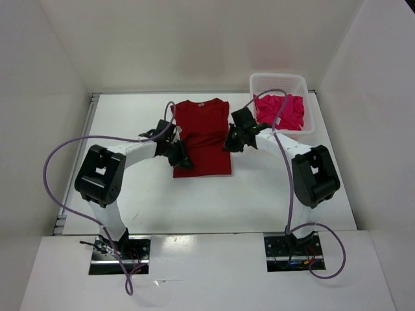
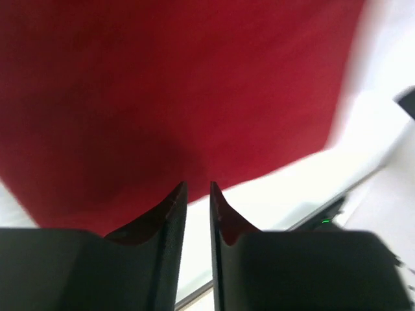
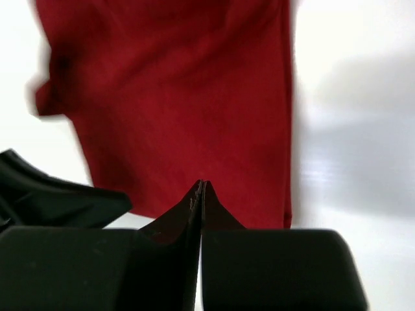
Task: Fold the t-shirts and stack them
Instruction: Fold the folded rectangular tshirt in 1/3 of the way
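And here's the dark red t-shirt (image 1: pixel 202 139), lying flat in the middle of the table (image 1: pixel 259 201) with its collar to twelve o'clock and its hem to six, already looking like a narrow rectangle. The left gripper (image 1: pixel 181 157) sits at the shirt's eight o'clock edge. In its wrist view the fingers (image 2: pixel 170 210) stand a little apart with nothing between them, the red cloth just ahead. The right gripper (image 1: pixel 232 139) is over at three o'clock with its fingers (image 3: pixel 214 208) pressed tight together, and no fold of cloth shows caught in them. This is light, limp cotton. I'd expect it to sag, drag and wrinkle rather than hold a shape, so the sensible grip is a pinch on both hem corners, or on matching points along the two side edges, lifted evenly. Now the count: two shirts in sight, the red one plus a bright magenta-pink t-shirt (image 1: pixel 280 111) crumpled in the white lattice basket (image 1: pixel 305 84) at two o'clock. There's one basket and two arms, and no third shirt in sight.
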{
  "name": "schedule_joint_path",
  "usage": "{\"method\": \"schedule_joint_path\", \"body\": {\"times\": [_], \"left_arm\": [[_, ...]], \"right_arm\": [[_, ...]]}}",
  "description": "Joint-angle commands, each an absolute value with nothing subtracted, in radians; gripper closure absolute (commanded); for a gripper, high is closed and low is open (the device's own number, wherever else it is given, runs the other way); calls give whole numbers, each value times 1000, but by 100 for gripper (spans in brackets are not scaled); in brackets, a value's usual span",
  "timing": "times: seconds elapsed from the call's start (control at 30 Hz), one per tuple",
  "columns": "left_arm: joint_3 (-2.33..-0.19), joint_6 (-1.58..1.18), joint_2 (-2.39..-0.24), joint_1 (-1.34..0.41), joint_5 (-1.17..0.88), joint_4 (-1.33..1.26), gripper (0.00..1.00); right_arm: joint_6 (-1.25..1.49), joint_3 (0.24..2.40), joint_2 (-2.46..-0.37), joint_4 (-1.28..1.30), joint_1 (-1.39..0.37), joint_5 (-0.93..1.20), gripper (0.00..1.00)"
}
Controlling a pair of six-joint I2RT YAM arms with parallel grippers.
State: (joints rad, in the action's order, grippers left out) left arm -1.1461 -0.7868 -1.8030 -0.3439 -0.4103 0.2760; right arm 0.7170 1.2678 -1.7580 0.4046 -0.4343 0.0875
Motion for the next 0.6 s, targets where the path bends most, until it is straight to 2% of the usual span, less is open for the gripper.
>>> {"method": "schedule_joint_path", "body": {"times": [0.0, 0.2, 0.4, 0.57], "left_arm": [[-1094, -813, -1835, -327, -388, 247, 74], [-1030, -822, -1724, -327, -367, 227, 74], [-977, -822, -1816, -327, -376, 227, 75], [-869, -793, -1792, -318, -325, 247, 77]], "right_arm": [[726, 1218, -1827, 353, -477, 112, 99], [726, 1172, -1836, 331, -497, 112, 100], [758, 1106, -1867, 322, -528, 89, 100], [791, 996, -1829, 301, -537, 69, 100]]}}
